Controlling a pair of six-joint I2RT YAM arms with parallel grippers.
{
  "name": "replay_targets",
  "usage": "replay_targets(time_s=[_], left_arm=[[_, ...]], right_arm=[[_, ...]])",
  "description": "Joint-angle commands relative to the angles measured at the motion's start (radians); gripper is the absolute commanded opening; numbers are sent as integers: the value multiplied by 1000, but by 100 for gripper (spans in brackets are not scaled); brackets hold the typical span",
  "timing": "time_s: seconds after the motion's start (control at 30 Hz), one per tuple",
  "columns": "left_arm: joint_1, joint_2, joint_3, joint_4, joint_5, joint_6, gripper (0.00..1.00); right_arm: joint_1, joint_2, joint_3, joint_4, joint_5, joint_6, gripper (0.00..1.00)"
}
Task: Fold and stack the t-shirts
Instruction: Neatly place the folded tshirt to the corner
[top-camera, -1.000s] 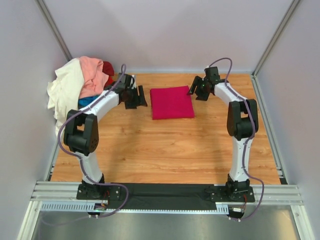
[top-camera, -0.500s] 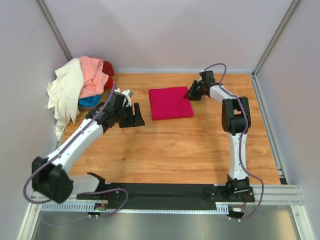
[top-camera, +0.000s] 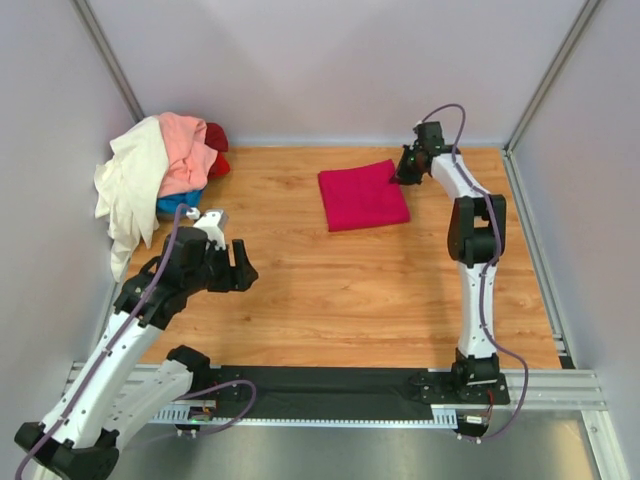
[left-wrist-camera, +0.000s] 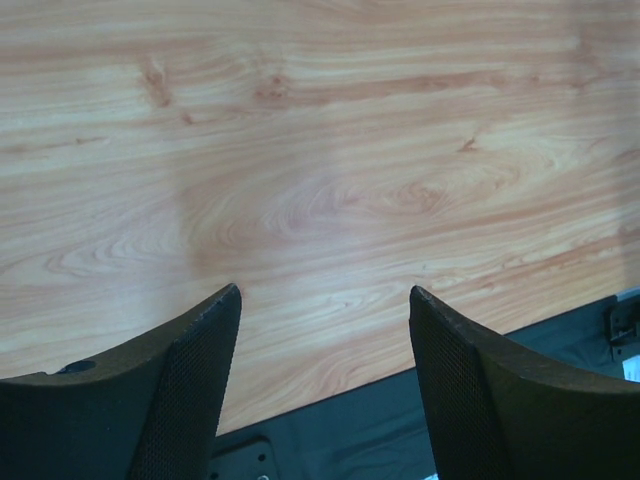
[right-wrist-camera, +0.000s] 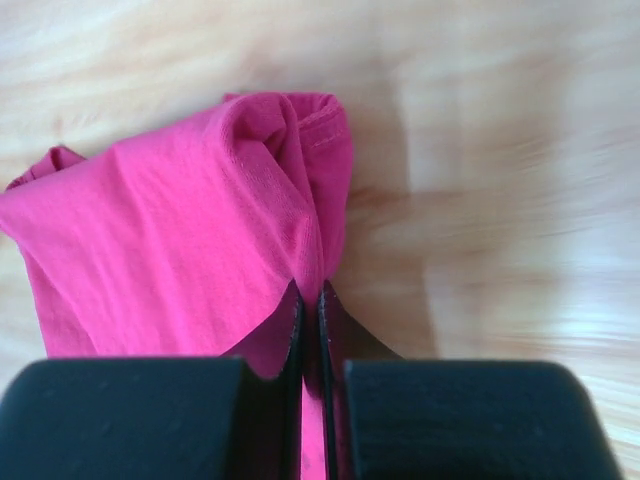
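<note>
A folded magenta t-shirt (top-camera: 363, 198) (right-wrist-camera: 170, 240) lies on the wooden table at the back centre-right. My right gripper (top-camera: 401, 176) (right-wrist-camera: 309, 295) is shut on the shirt's far right corner, cloth pinched between its jaws. A heap of other t-shirts sits in the back left corner: cream-white (top-camera: 128, 185), salmon pink (top-camera: 184, 150), red (top-camera: 216, 140) and blue (top-camera: 176, 203). My left gripper (top-camera: 241, 267) (left-wrist-camera: 325, 300) hangs open over bare wood near the table's front left, holding nothing.
Grey walls close in the table on the left, back and right. The black base rail (top-camera: 330, 384) (left-wrist-camera: 340, 430) runs along the near edge, nearer the front than my left gripper's fingers. Bare wood (top-camera: 350, 290) lies between the folded shirt and the rail.
My right gripper closed on the magenta shirt's corner and dragged the shirt to the right and back. My left arm drew away from the shirt toward the front left, still open.
</note>
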Motion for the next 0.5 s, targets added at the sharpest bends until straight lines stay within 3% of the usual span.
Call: replay_targets(time_s=[0.0,0.1,0.17,0.2,0.23,0.27,0.3,0.4,0.47], left_arm=[[3,-36,-2,23,-30,30,75],[3,-34,-4,24,-19,35,75],[3,-29,-1,26,-7,40,75],[3,-31,-2,31,1,41,75],[3,-32,-4,34,1,41,75],[1,-34,-2,31,1,43,75],[3,-36,-4,34,2,43,75],[3,-39,-4,34,5,41,75],[3,-42,-5,37,4,43,75]], right_arm=[[-101,36,145,-144,174,-155,0],[-178,101,283,-169,264,-210,0],[-202,157,411,-164,348,-245,16],[-209,169,453,-158,371,-254,29],[-210,178,497,-150,425,-262,75],[-210,169,505,-138,459,-285,91],[-209,157,502,-109,492,-291,100],[-207,39,426,-61,526,-253,100],[-203,-41,292,-19,461,-215,100]])
